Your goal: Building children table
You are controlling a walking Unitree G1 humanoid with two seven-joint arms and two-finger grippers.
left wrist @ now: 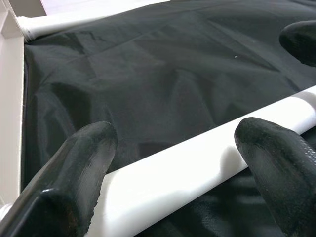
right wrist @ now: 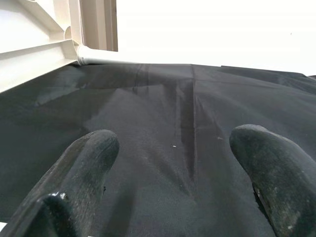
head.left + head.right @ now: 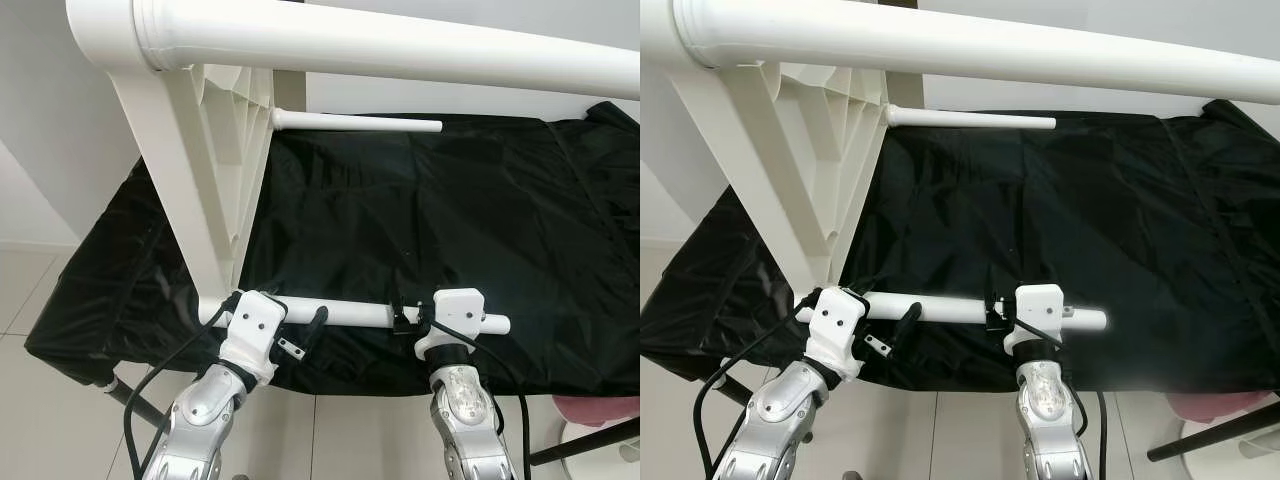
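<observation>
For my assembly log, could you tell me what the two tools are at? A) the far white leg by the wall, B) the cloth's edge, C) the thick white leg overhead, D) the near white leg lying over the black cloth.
D: the left tool and the right tool both sit on the near white leg, which lies above the black cloth.

Home room: pale tiled floor [image 3: 30, 290], plain white walls [image 3: 50, 110].
</observation>
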